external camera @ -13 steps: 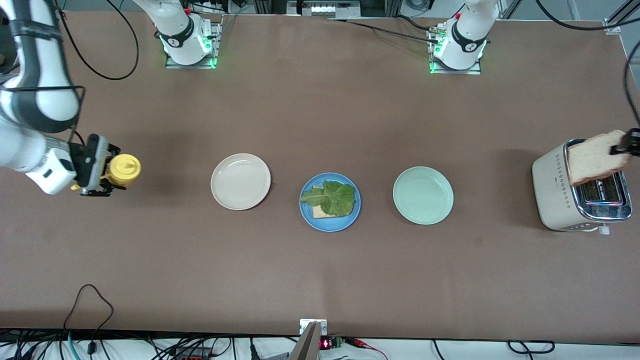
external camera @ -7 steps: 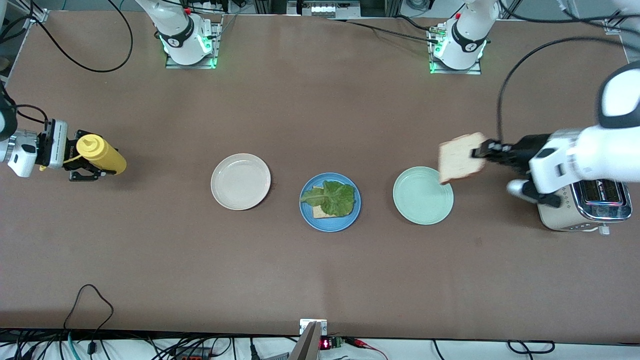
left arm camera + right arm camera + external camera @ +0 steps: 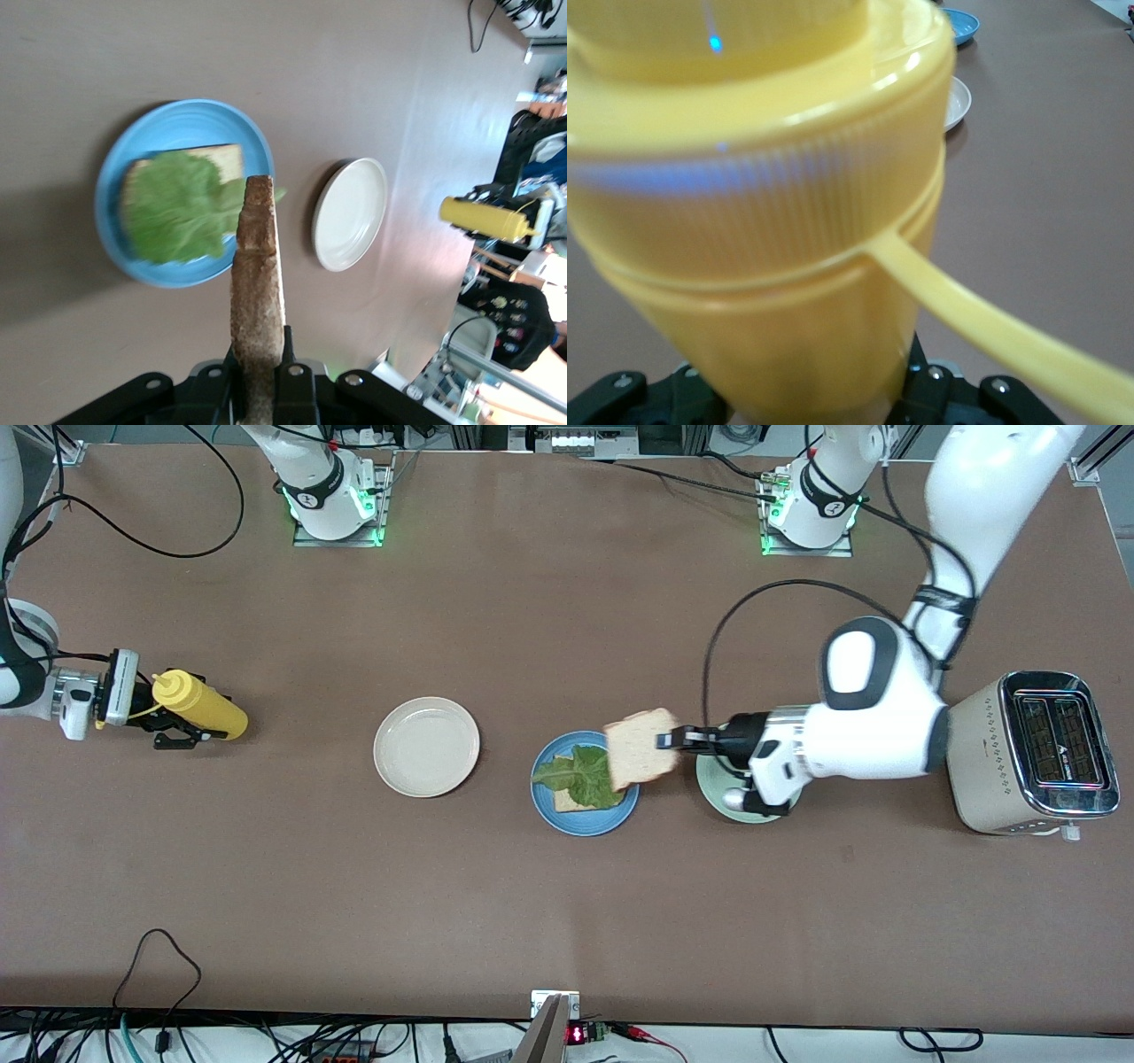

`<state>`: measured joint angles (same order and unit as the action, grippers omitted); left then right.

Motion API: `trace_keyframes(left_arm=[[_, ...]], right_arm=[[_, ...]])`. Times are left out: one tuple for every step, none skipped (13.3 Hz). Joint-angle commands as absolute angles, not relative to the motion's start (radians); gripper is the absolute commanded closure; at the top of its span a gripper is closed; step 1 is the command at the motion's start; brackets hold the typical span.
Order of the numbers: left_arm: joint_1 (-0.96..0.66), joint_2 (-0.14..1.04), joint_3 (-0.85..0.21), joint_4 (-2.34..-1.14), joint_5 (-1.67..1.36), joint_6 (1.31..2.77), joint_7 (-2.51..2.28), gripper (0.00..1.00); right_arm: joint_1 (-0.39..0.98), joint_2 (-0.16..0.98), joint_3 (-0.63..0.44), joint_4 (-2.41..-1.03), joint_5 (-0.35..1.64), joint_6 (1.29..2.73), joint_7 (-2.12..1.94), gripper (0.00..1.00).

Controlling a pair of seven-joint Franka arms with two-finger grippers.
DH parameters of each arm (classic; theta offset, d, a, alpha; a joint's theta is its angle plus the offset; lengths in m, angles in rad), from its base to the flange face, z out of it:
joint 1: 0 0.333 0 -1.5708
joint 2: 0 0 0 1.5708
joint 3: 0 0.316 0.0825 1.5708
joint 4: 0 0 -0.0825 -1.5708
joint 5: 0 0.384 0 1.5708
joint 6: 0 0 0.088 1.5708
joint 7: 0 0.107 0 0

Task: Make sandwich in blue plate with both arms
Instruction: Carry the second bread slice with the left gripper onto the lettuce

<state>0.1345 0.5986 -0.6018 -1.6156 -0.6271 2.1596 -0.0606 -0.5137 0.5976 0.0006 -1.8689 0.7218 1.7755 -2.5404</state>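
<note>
The blue plate (image 3: 567,815) sits mid-table and holds one bread slice with a green lettuce leaf (image 3: 585,777) on top. In the left wrist view the plate (image 3: 111,177) and lettuce (image 3: 177,208) show too. My left gripper (image 3: 671,740) is shut on a second bread slice (image 3: 640,759) and holds it over the plate's edge toward the left arm's end; the slice shows edge-on in the left wrist view (image 3: 260,283). My right gripper (image 3: 168,719) is shut on a yellow squeeze bottle (image 3: 199,704), tilted, at the right arm's end of the table; the bottle fills the right wrist view (image 3: 771,221).
A cream-white plate (image 3: 426,746) lies beside the blue plate toward the right arm's end. A mint-green plate (image 3: 722,797) lies toward the left arm's end, partly under the left arm. A toaster (image 3: 1032,753) stands at the left arm's end.
My left gripper carried the bread slice from the toaster, over the mint-green plate, to the blue plate's edge. My right gripper tilted the yellow bottle and shifted it slightly.
</note>
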Motion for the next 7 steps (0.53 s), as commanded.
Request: trace_keyframes(left_arm=[[0.072,0.638,-0.603,-1.64,-0.661,2.306,-0.069,0.99],[0.061,0.641,-0.603,-1.657,-0.688,2.356,-0.066,0.99],[0.048,0.643,-0.603,-1.664,-0.719,2.374,-0.054,0.99],[0.045,0.646,-0.603,-1.663,-0.732,2.381,-0.048,0.99],[0.044,0.661,-0.603,-1.661,-0.73,2.407,-0.046,0.99],[0.037,0.679,-0.603,-1.658,-0.73,2.433,-0.031,0.99],[0.023,0.695,-0.603,-1.657,-0.733,2.456,-0.014,0.99]], right_arm=[[-0.549,0.635,0.021,-1.833,0.747,1.758,-2.571,0.99],[-0.549,0.643,0.021,-1.832,0.764,1.759,-2.572,0.98],[-0.549,0.652,0.021,-1.832,0.767,1.761,-2.572,0.98],[-0.549,0.658,0.02,-1.832,0.769,1.767,-2.572,0.97],[-0.551,0.661,0.017,-1.832,0.77,1.772,-2.571,0.96],[-0.558,0.661,0.014,-1.83,0.77,1.782,-2.572,0.96],[-0.563,0.663,0.012,-1.829,0.769,1.792,-2.572,0.96]])
